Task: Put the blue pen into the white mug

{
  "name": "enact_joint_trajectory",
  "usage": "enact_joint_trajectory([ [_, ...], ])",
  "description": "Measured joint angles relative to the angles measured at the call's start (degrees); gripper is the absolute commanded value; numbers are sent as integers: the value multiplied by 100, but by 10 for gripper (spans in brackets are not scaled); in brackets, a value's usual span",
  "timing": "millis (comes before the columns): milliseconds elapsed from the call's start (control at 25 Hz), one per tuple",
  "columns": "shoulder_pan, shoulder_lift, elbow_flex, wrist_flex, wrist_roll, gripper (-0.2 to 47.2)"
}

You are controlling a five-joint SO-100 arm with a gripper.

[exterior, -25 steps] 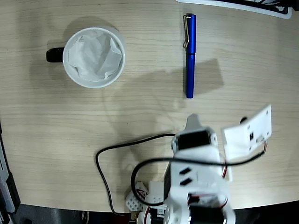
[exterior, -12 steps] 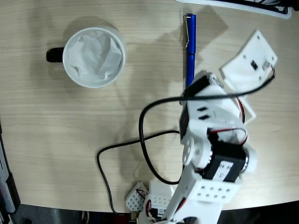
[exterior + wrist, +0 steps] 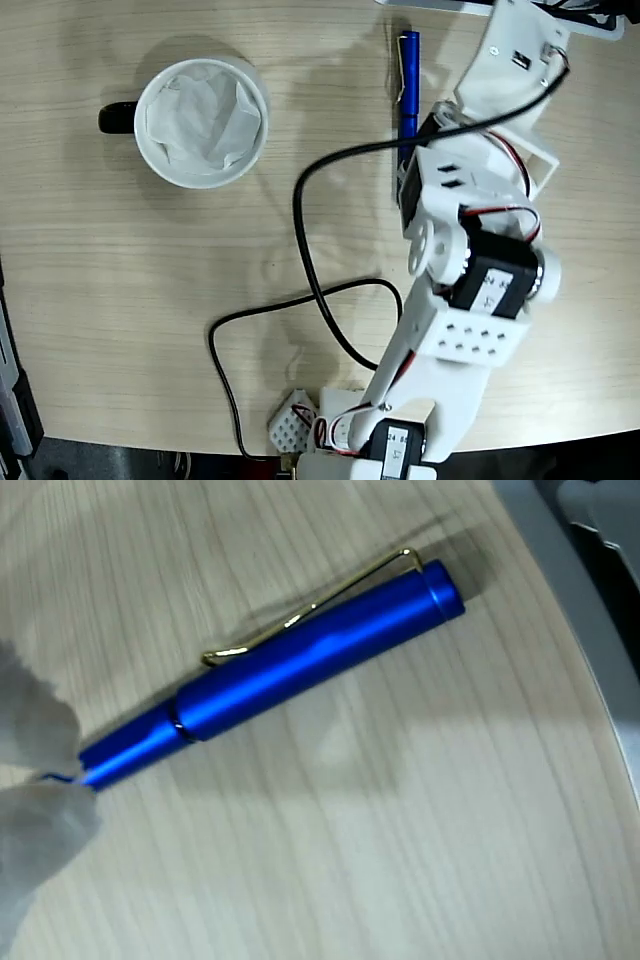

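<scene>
Slim glossy blue pen (image 3: 300, 660) with wire clip looks light, stiff, slippery; I'd pinch mid-barrel below the cap; gripper (image 3: 40, 780) blurred, can't tell its opening.

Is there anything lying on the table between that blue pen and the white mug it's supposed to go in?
Nothing visible. In the fixed view, bare wood lies between the blue pen and the white mug; the arm's black cable loops lower down.
</scene>
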Motion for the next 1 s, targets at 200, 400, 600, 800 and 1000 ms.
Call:
enact_joint_trajectory([
  [200, -193, -483, -316, -18, -483, 20],
  [400, -413, -791, -352, -176, -765, 49],
  [600, -501, -1072, -369, -483, -1239, 97],
  [800, -439, -1072, -387, -624, -1415, 170],
  [1000, -299, -1072, -387, -633, -1424, 214],
])
